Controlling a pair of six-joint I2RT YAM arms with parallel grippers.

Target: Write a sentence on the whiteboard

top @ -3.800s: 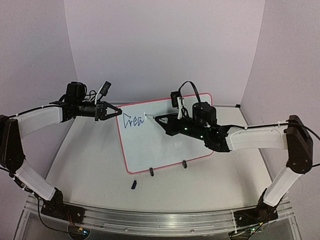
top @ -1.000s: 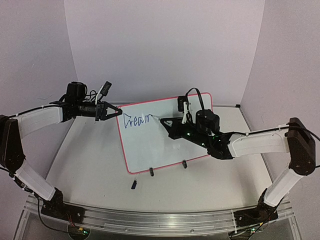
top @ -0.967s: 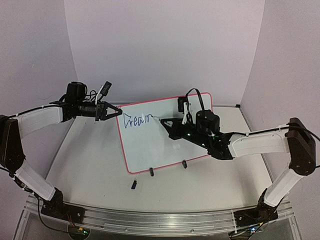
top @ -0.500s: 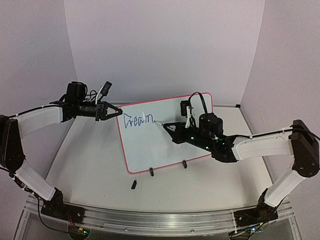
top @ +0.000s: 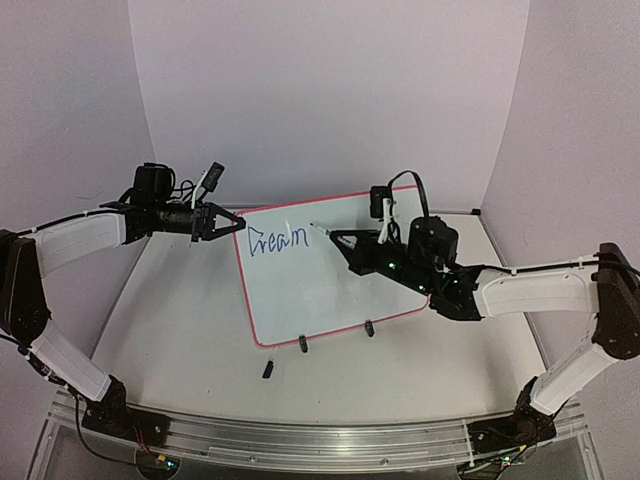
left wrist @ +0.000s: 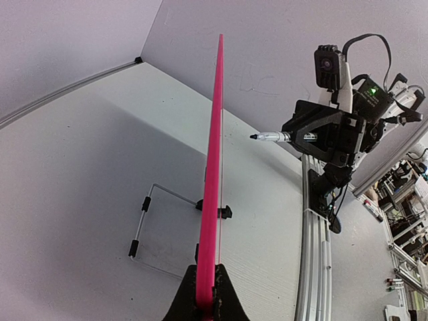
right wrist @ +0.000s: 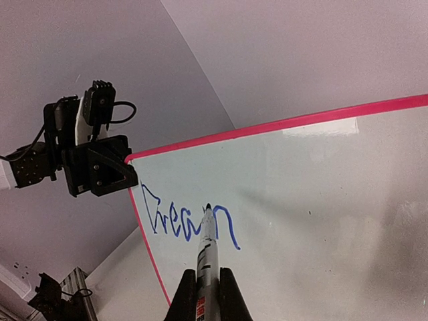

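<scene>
The whiteboard (top: 320, 290), white with a red-pink rim, stands tilted on two black clip feet (top: 303, 344). Blue writing (top: 275, 240) on its upper left reads "Dream". My left gripper (top: 233, 222) is shut on the board's top-left corner; in the left wrist view the rim (left wrist: 212, 167) runs edge-on out of that gripper (left wrist: 206, 294). My right gripper (top: 342, 238) is shut on a marker (top: 322, 230). In the right wrist view the marker (right wrist: 208, 244) points at the last letter (right wrist: 224, 224). In the left wrist view the marker's tip (left wrist: 254, 137) stands clear of the board.
A small dark marker cap (top: 268, 369) lies on the table in front of the board. The board's wire stand (left wrist: 144, 221) rests on the table behind it. Purple walls close in the back and sides. A metal rail (top: 300, 440) runs along the near edge.
The writing has grown from "Drea" to "Dream". My right gripper has moved right along the board, then drawn the marker up and off the surface. The left arm has not moved.
</scene>
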